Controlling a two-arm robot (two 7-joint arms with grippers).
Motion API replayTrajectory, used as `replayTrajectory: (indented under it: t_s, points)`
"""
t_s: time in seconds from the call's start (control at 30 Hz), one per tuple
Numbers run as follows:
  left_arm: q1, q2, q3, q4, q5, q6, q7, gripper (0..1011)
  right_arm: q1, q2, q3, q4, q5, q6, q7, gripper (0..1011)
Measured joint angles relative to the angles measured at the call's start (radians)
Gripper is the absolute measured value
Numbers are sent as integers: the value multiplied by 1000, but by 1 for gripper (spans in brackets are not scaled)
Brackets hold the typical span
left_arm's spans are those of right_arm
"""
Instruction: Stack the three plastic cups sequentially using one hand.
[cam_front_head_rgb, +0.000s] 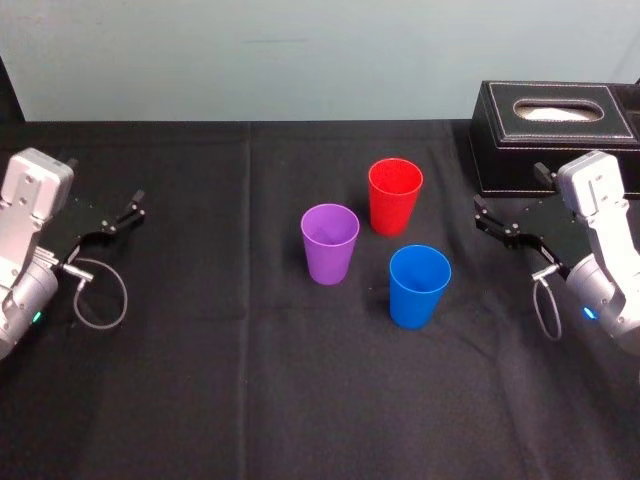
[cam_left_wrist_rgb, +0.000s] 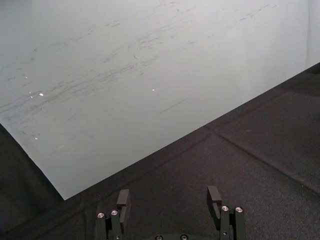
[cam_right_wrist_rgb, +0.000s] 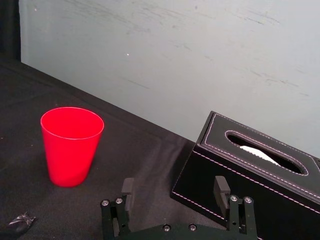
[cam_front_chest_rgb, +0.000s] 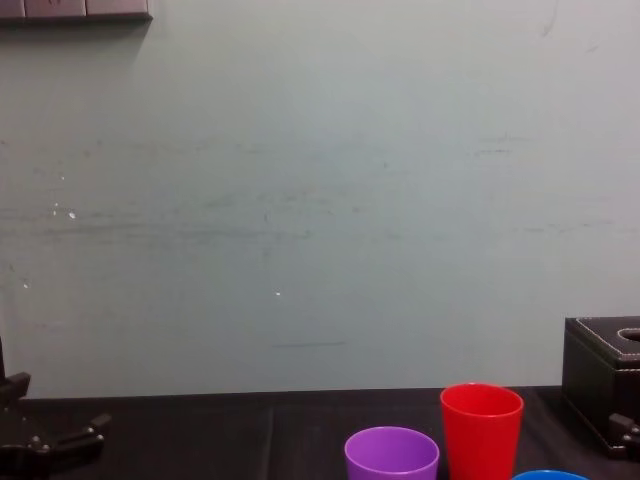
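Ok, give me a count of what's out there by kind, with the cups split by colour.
Red cup: 1
Purple cup: 1
Blue cup: 1
Black tissue box: 1
Open hands parked at the sides: 2, left hand and right hand
Total: 4 things, 3 of them unstacked cups, plus 2 hands

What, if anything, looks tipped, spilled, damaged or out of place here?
Little stands out. The red cup, purple cup and blue cup stand upright, apart and unstacked on the black cloth. The left gripper and right gripper sit open at the sides. One small crumpled dark scrap lies near the red cup.
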Motion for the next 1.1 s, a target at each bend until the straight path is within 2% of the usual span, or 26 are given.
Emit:
replayTrajectory:
  t_s: [1.1]
  points:
    - [0,0,0,0,0,0,0,1004,0,0,0,0,0,0,0,1003]
